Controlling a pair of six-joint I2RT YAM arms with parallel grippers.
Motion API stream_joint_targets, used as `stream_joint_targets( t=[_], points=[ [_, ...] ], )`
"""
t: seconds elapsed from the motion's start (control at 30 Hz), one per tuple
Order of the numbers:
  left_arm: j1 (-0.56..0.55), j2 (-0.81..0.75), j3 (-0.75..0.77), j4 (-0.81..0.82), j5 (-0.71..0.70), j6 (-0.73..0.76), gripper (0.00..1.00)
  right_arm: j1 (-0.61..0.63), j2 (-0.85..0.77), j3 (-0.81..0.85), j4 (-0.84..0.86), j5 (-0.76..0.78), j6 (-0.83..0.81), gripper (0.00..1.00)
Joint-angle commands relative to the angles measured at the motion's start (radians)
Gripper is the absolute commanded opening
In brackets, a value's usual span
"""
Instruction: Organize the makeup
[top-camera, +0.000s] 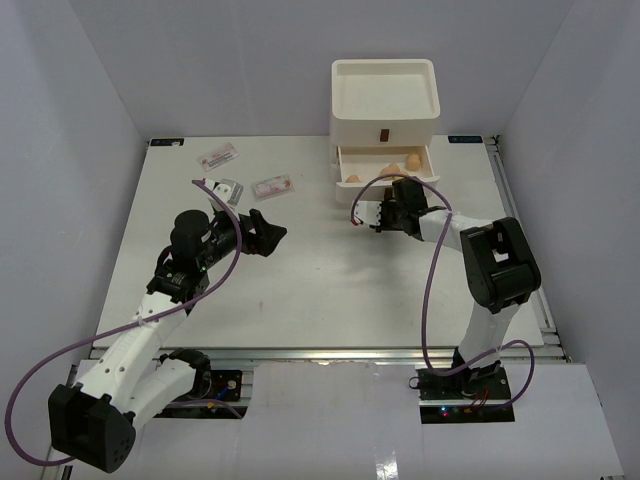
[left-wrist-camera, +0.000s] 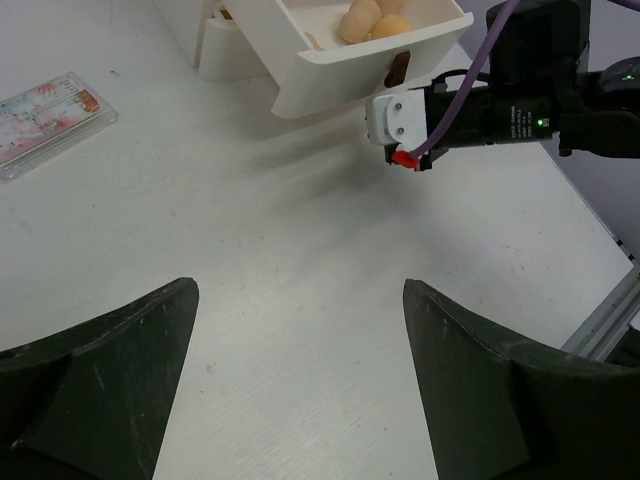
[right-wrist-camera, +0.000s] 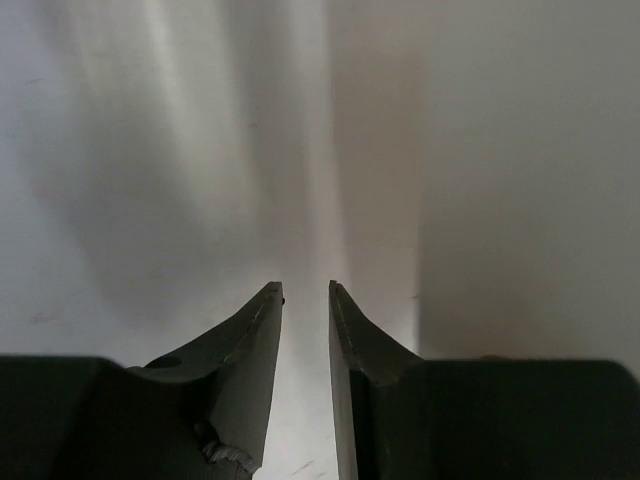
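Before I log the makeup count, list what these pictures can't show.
- Peach sponges: the left wrist view cuts them at the top edge; overhead, the right arm covers part of the drawer.
- Pink packet print: cut off at the left edge, too small overhead.
- Right wrist view: only blur.

The left arm (top-camera: 130, 330) and right arm (top-camera: 487, 330) are built of white links between chunky black joints, each trailing a looping purple cable (left-wrist-camera: 478, 62). The fingers (left-wrist-camera: 90, 400) are matt black wedges. A white camera housing (left-wrist-camera: 398, 118) with a red tab (left-wrist-camera: 405, 158) sits on the right wrist.
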Motion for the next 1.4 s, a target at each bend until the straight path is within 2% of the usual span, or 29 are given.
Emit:
stream_joint_targets(
  t=[0.0,0.33,0.47,0.63,0.73,0.87,1.1,1.23,1.37],
  points=[
    [0.007,-0.002,0.006,-0.002,-0.018,0.011,0.95,0.001,0.018,0.146,0.102,0.057,0.018,0.32],
    [0.012,0.007,0.003,-0.001,-0.022,0.008,0.95,0.002,0.114,0.359,-0.001,0.026,0.042,0.33],
    [0.012,0.008,0.002,0.000,-0.023,0.007,0.95,0.001,0.173,0.418,0.003,0.052,0.064,0.34],
    [0.013,0.010,0.001,0.000,-0.024,0.007,0.95,-0.001,0.225,0.466,0.075,0.100,0.134,0.42],
    [0.013,0.010,0.002,0.000,-0.025,0.005,0.95,0.001,0.242,0.464,0.205,0.225,0.233,0.42],
    [0.013,0.010,0.003,0.000,-0.021,0.005,0.95,0.000,0.222,0.433,0.246,0.216,0.257,0.45],
    [0.015,0.006,0.002,0.002,-0.014,0.004,0.95,-0.001,0.186,0.359,0.304,0.214,0.274,0.61],
    [0.015,0.005,0.002,0.001,-0.016,0.004,0.95,-0.001,0.130,0.321,0.241,0.136,0.326,0.61],
    [0.014,0.000,0.000,0.003,-0.009,0.004,0.95,-0.002,0.028,0.236,0.206,0.003,0.474,0.60]
  ],
)
